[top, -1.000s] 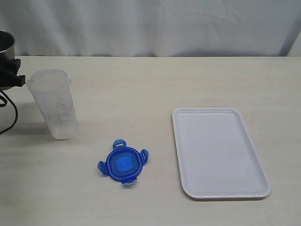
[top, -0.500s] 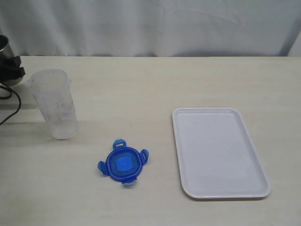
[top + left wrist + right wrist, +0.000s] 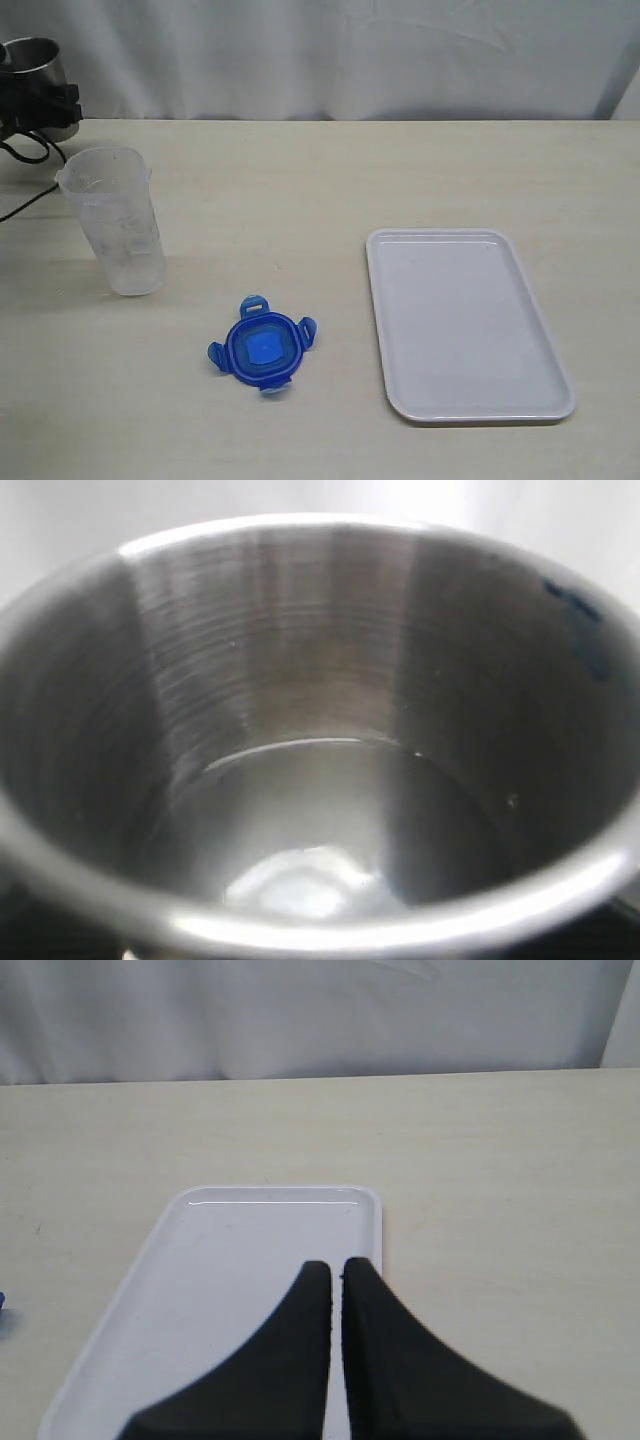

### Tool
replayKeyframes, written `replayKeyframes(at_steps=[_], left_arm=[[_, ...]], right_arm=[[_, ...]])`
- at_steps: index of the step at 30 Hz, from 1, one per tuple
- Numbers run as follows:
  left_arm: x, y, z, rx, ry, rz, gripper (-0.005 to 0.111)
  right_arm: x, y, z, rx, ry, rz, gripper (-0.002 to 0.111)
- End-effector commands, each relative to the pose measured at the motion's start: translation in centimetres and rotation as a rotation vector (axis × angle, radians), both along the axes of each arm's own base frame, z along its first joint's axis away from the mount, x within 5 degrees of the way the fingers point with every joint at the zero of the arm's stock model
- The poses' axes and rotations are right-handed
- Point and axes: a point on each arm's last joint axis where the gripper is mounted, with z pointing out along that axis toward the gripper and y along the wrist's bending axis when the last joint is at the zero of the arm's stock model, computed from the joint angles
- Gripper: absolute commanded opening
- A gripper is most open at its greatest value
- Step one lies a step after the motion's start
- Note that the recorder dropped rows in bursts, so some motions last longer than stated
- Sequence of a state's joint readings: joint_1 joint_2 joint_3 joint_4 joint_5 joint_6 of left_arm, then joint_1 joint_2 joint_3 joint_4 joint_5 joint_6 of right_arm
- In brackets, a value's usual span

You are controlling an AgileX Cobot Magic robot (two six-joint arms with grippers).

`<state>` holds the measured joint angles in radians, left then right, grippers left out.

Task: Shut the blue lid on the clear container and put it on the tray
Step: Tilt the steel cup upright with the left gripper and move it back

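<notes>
A pale tabletop [image 3: 330,180] seen from the front, with a white curtain [image 3: 330,50] behind it.

At the far left back corner, the left gripper [image 3: 42,100] has its black jaws spread wide around a shiny steel cup [image 3: 35,58] and grips it. The left wrist view is filled by the cup's bare metal inside.

Just in front of the cup, the clear container [image 3: 115,220] stands upright on the table with its top uncovered.

To its right and nearer the front edge, the blue lid [image 3: 262,346] lies flat on the table with its four flaps spread out. It is apart from both the container and the tray.

On the right, the tray [image 3: 470,330] lies flat with nothing on it.

The right gripper [image 3: 336,1272] shows only in its wrist view. Its two black fingers are pressed together, holding nothing, back from the tray's near end.
</notes>
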<state>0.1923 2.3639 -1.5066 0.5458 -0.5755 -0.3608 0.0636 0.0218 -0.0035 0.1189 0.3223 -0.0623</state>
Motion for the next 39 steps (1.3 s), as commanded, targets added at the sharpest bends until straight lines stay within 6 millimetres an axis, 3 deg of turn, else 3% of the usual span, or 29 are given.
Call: replayKeyframes(at_steps=[1,9,21,23,26,30,32,39], left_arm=[[0.7,-0.9,-0.5,-0.023,-0.028,-0.022,0.0],[0.5,-1.0,-3.3,-0.03,0.024,-0.026,0.0],[0.6,-1.2,-2.9,-0.043,-0.023,-0.044,0.002],[0.6,-1.2,-2.9,-0.04,-0.023,-0.046,0.01],[0.6,-1.2,-2.9,-0.036,-0.023,-0.048,0.033],[0.6,-1.2,-2.9,-0.036,-0.023,-0.048,0.084],[0.6,-1.2,-2.9,-0.034,-0.018,-0.046,0.089],[0.6,-1.0,-3.2,-0.03,0.013,-0.031,0.09]], right_arm=[[0.0,0.0,-0.1,0.001,0.001,0.003,0.005],[0.0,0.0,-0.1,0.001,0.001,0.003,0.005],[0.0,0.0,-0.1,0.001,0.001,0.003,0.005],[0.0,0.0,-0.1,0.001,0.001,0.003,0.005],[0.0,0.0,-0.1,0.001,0.001,0.003,0.005],[0.0,0.0,-0.1,0.001,0.001,0.003,0.005],[0.0,0.0,-0.1,0.001,0.001,0.003,0.005],[0.0,0.0,-0.1,0.001,0.001,0.003,0.005]])
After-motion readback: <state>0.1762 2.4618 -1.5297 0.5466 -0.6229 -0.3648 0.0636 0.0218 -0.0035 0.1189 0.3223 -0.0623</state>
